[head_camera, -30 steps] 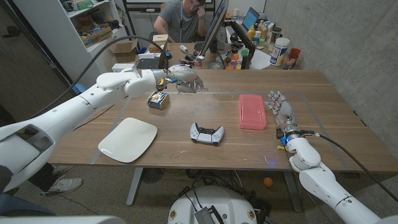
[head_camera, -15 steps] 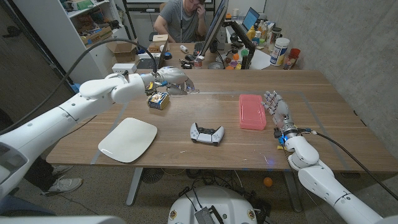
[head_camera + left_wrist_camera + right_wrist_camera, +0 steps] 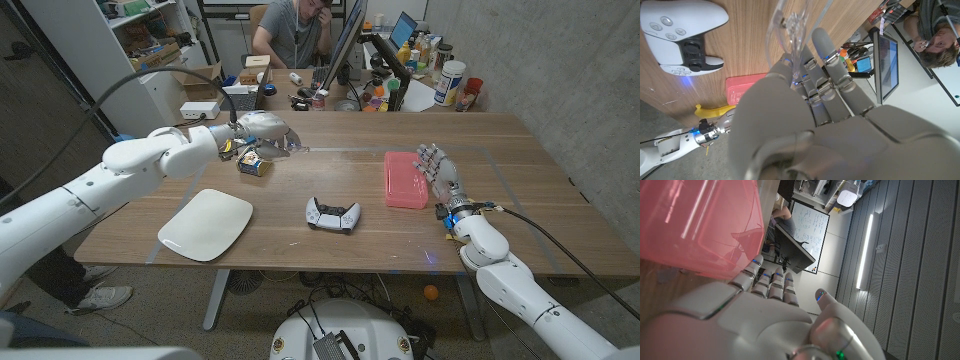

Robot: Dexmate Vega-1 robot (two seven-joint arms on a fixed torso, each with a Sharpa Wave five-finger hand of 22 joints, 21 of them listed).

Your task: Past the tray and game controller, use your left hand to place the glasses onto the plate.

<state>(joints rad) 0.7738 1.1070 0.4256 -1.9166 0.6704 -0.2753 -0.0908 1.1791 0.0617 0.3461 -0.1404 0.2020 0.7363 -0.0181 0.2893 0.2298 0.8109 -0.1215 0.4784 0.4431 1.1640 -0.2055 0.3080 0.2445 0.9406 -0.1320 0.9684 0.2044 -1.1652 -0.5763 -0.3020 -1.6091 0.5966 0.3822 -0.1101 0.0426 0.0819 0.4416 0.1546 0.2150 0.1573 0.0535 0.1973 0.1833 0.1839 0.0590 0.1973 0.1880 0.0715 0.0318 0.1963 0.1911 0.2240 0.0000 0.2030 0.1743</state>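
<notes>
My left hand (image 3: pixel 260 128) hovers over the far left part of the table and grips a pair of clear-framed glasses (image 3: pixel 288 146). In the left wrist view the glasses (image 3: pixel 791 21) stick out past the fingers (image 3: pixel 826 55) of that hand. The white square plate (image 3: pixel 206 223) lies nearer the front left edge, well below the hand. A white game controller (image 3: pixel 332 214) sits mid-table, also seen as the controller (image 3: pixel 682 31). The pink tray (image 3: pixel 405 178) lies to the right. My right hand (image 3: pixel 441 171) stands beside the tray, fingers apart, holding nothing.
A small yellow-and-blue box (image 3: pixel 254 163) sits on the table just under my left hand. Behind the table's far edge stand a cluttered desk with monitors (image 3: pixel 352 40) and bottles, and a seated person (image 3: pixel 290 25). A white shelf (image 3: pixel 130 40) stands at the far left.
My left hand has carried the glasses leftward, away from the table's middle and over the small box. The right hand has hardly moved.
</notes>
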